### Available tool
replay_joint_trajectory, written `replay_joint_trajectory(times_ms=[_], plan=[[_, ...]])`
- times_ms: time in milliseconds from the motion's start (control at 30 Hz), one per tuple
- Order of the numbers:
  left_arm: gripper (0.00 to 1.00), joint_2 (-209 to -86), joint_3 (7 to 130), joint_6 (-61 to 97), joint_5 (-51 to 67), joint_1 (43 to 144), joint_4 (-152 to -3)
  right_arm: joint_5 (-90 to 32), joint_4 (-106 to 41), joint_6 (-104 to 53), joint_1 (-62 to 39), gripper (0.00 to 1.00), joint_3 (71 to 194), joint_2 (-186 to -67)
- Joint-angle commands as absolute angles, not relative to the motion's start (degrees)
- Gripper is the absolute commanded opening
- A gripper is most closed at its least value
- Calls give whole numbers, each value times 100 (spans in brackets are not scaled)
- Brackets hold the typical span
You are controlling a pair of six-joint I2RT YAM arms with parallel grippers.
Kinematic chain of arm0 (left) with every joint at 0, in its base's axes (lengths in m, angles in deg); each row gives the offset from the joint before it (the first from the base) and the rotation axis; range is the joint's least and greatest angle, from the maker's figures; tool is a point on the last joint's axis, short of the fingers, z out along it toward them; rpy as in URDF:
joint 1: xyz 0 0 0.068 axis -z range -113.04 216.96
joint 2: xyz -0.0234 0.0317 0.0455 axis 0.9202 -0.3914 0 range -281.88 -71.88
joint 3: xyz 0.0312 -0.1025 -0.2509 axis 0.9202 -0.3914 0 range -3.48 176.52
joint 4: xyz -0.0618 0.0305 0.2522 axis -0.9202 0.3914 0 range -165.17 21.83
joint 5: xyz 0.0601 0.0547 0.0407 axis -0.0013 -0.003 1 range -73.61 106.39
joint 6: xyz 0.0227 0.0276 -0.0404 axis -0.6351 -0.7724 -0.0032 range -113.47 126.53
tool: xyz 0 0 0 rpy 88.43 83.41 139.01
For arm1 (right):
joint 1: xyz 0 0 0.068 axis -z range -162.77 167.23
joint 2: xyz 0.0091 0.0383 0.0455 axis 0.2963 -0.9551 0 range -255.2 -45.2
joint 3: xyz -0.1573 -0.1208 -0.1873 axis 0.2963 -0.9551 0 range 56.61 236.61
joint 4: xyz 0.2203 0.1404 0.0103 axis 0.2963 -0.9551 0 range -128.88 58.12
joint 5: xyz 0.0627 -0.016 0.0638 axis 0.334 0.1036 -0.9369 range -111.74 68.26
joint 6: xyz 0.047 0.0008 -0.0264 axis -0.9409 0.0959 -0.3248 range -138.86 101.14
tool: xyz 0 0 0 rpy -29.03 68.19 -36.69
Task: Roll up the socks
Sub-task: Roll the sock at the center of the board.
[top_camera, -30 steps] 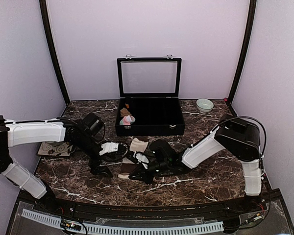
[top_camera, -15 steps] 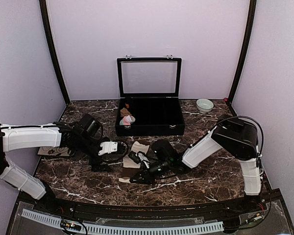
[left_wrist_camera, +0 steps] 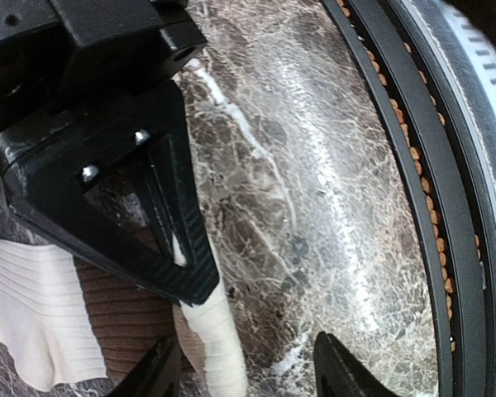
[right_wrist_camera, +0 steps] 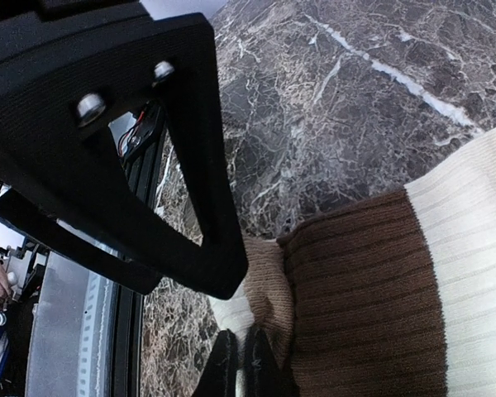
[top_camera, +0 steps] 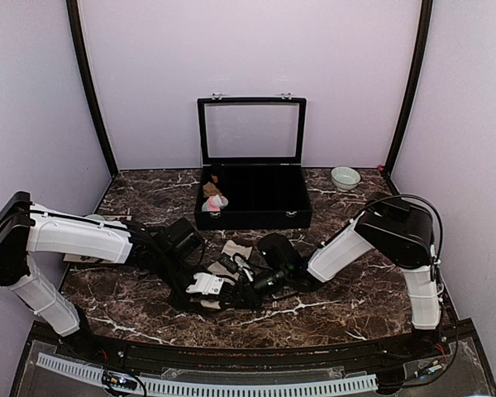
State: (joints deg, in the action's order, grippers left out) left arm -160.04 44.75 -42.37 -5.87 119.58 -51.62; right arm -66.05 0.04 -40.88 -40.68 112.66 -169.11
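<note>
Right gripper (right_wrist_camera: pixel 240 368) is clenching the cream-beige sock (right_wrist_camera: pixel 372 289) by its tan edge; left gripper (left_wrist_camera: pixel 246 374), released, is straddling the rolled hem and should be closing squarely there.

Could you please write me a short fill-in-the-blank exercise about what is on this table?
1. The black case has its lid standing ___.
2. In the top view, the small bowl sits to the ___ of the case.
3. The cream sock near the front is striped with ___.
4. The pink sock lies inside the ___.

Missing words: open; right; brown; case.
</note>
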Motion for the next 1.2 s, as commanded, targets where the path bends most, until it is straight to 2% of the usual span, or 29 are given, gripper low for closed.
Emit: replay_joint_trajectory(times_ms=[0, 200, 500, 600, 767, 1067, 1167], plan=[[53, -15949, 4345, -4182, -385, 11953, -5544, -6305, -2401, -4492, -3867, 0, 10627, -17762], [45, -16083, 4233, -4187, -253, 11952, -5803, -6323, -2386, -4497, -3849, 0, 10620, -17780], [27, -16395, 4264, -4053, -201, 11853, -5829, -6275, -2266, -4477, -3836, 0, 10519, -17735], [24, -16566, 4339, -3974, -407, 11689, -5721, -6217, -2017, -4491, -3846, 0, 10404, -17644], [12, -17025, 4816, -3969, -1100, 11382, -5039, -5853, -1419, -4358, -3920, 0, 10103, -17229], [9, -18103, 5753, -4074, -2080, 10972, -3770, -4108, 3, -3944, -4389, 27, 9081, -15898], [8, -18484, 6084, -4179, -2150, 10935, -3317, -3417, 55, -3765, -4571, 30, 8867, -15414]])
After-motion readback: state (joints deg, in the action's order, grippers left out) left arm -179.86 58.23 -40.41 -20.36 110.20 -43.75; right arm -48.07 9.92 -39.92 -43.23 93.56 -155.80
